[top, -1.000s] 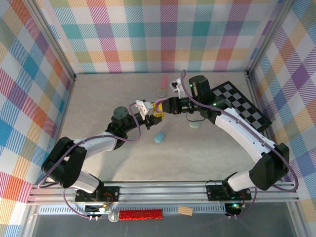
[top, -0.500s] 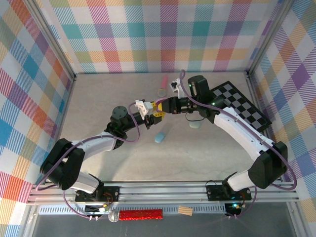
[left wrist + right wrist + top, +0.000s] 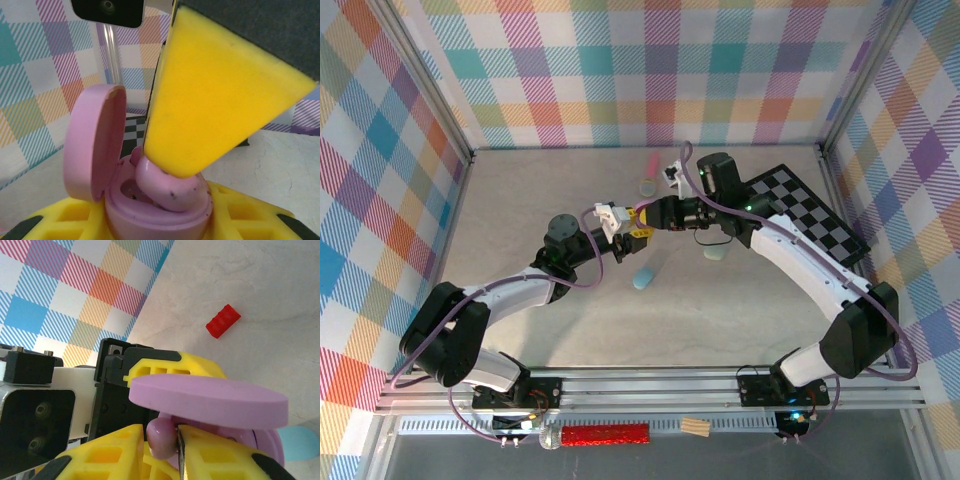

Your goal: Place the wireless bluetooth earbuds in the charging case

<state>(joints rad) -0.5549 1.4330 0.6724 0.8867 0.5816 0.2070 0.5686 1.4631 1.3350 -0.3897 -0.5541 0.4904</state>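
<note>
Plaid backdrop (image 3: 30, 75); glossy pink earbud (image 3: 170, 187), dark-specked, in open case (image 3: 95, 145)

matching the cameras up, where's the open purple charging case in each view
top external: purple charging case tiny, barely visible, mid-table where the arms meet.
left wrist: bottom centre, lid standing open on the left.
right wrist: lid is the flat slab across the middle.
shared landmark: right gripper, its yellow fingers around the purple earbud.
</note>
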